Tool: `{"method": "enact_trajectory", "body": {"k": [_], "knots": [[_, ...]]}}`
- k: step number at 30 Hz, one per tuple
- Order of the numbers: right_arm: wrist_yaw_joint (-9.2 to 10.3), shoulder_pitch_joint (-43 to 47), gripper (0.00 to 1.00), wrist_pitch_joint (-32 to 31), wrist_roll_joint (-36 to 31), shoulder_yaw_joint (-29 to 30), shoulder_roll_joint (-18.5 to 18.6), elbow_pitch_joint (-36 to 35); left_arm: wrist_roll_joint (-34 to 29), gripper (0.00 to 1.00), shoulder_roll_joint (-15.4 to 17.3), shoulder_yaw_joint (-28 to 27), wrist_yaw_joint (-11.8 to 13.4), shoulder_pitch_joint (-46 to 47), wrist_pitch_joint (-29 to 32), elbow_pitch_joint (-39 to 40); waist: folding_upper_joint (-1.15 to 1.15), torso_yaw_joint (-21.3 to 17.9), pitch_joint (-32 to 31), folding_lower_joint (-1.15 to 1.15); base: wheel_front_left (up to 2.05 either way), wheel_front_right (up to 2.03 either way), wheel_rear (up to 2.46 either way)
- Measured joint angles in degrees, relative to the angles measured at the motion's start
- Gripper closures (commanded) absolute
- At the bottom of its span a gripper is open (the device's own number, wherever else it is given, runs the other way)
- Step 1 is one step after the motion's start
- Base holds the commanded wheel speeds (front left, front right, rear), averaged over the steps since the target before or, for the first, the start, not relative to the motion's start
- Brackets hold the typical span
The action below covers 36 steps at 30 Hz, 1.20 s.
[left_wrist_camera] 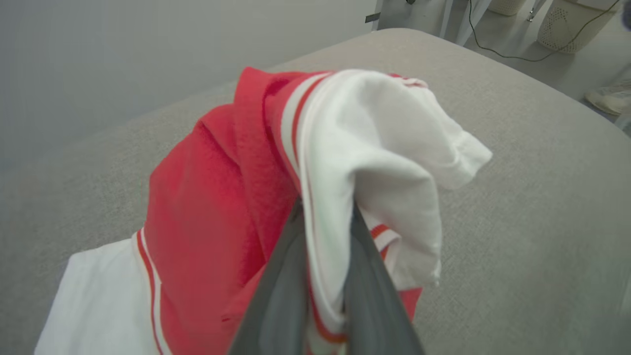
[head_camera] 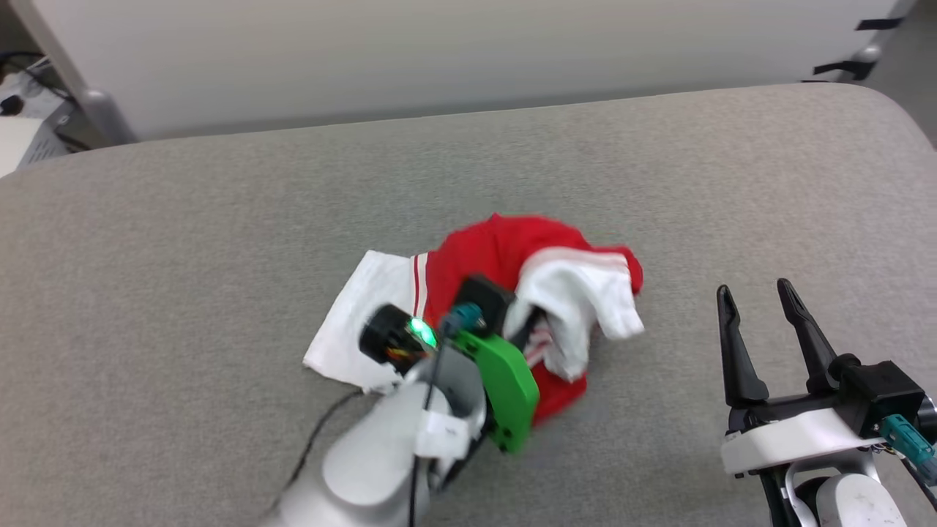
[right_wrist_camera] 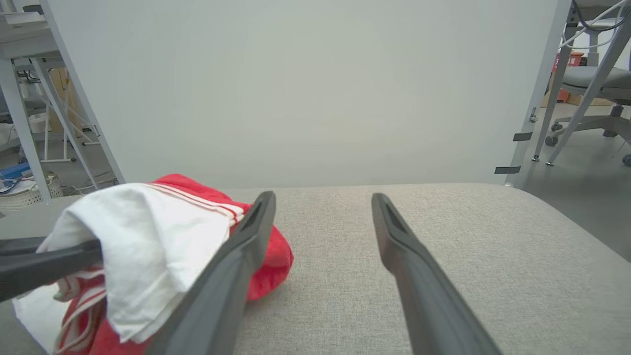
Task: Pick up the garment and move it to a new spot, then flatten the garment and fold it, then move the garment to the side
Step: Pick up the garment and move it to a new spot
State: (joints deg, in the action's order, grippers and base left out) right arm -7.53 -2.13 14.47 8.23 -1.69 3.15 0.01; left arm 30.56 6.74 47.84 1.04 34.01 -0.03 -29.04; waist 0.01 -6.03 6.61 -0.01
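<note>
the left jaws are clamped on the garment (head_camera: 498, 252). in the left wrist view their two dark fingers (left_wrist_camera: 283, 286) pinch a fold of white sleeve with red-and-white striped trim, and the cloth (left_wrist_camera: 197, 207) bunches up over the tips. past the tips the sleeve's open end flops to the right of these jaws. red body cloth heaps to their left, and the other white sleeve lies flat on the grey padded bench (left_wrist_camera: 517, 207) at their lower left. in the head view the left wrist and its green plate (head_camera: 505, 388) cover the near side of the heap and hide the fingers there. the garment is crumpled: the pinched sleeve is held up above the heap and the rest lies on the bench (head_camera: 219, 219).

the right jaws stand apart, with bare bench (right_wrist_camera: 443, 222) between and ahead of their fingers (head_camera: 736, 344). the garment (right_wrist_camera: 162, 231) lies to the left of these jaws, partly behind the left-hand finger (right_wrist_camera: 236, 266) in the right wrist view; whether they touch i cannot tell. a pale panel (right_wrist_camera: 296, 98) stands beyond the bench.
</note>
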Motion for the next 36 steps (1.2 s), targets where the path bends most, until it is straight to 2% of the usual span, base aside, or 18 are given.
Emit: {"method": "enact_trajectory", "body": {"k": [1, 2, 6, 9, 17, 21, 26, 30, 36], "knots": [[0.0, 0.0, 0.0, 0.0, 0.0, 0.0, 0.0, 0.0, 0.0, 0.38, -0.6, 1.0, -0.3, -0.4, 0.1, -1.1, 0.0, -0.5, 0.0, 0.0, 0.0, 0.0, 0.0], [0.0, 0.1, 0.0, 0.0, 0.0, 0.0, 0.0, 0.0, -0.3, 0.0, -1.2, 2.1, -0.6, -1.0, 0.1, -2.4, 0.0, -1.1, 0.0, 0.0, 0.0, 0.0, 0.0], [0.0, 0.7, 0.0, 0.0, 0.0, 0.0, -0.1, 0.1, -0.6, 0.0, -2.4, 5.7, -2.5, -2.3, 0.3, -6.1, 0.0, -2.2, -0.1, 0.0, 0.0, 0.0, 0.0], [0.0, 0.9, 0.0, 0.0, 0.0, 0.1, -0.1, 0.3, -0.5, 0.0, -3.0, 6.5, -3.4, -2.4, -0.6, -7.1, 0.0, -1.7, -0.1, 0.0, 0.0, 0.0, 0.0], [0.0, 1.4, 0.0, 0.0, 0.1, 1.2, -0.2, 1.6, 1.1, 0.0, -3.1, 4.7, -4.3, -2.1, -5.2, -5.9, 0.0, 2.1, -1.5, 0.0, 0.0, 0.0, 0.0], [0.0, 2.6, 0.0, 0.0, 0.1, 1.7, -0.2, 2.1, 1.3, 0.0, -1.0, 3.5, -4.1, -1.6, -5.6, -3.6, 0.0, 4.7, -2.7, 0.0, 0.0, 0.0, 0.0], [0.0, 3.2, 0.0, 0.0, 0.1, 2.0, -0.3, 2.3, 2.6, 0.0, 3.8, 0.2, -1.8, -1.7, -6.5, 0.1, 0.0, 7.8, -4.2, 0.01, 0.0, 0.0, 0.0], [0.0, 3.3, 0.0, 0.0, 0.1, 2.0, -0.3, 2.4, 4.6, 0.0, 7.9, -4.6, 0.9, -3.2, -10.0, 3.7, 0.0, 10.0, -5.1, 0.0, 0.0, 0.0, 0.0], [0.0, 4.5, 0.0, 0.0, 0.1, 1.9, -0.3, 2.5, 3.9, 0.0, 13.3, -13.1, 7.7, -9.8, -14.6, 9.0, -0.01, 11.7, -5.9, 0.0, 0.0, 0.0, 0.0]]}}
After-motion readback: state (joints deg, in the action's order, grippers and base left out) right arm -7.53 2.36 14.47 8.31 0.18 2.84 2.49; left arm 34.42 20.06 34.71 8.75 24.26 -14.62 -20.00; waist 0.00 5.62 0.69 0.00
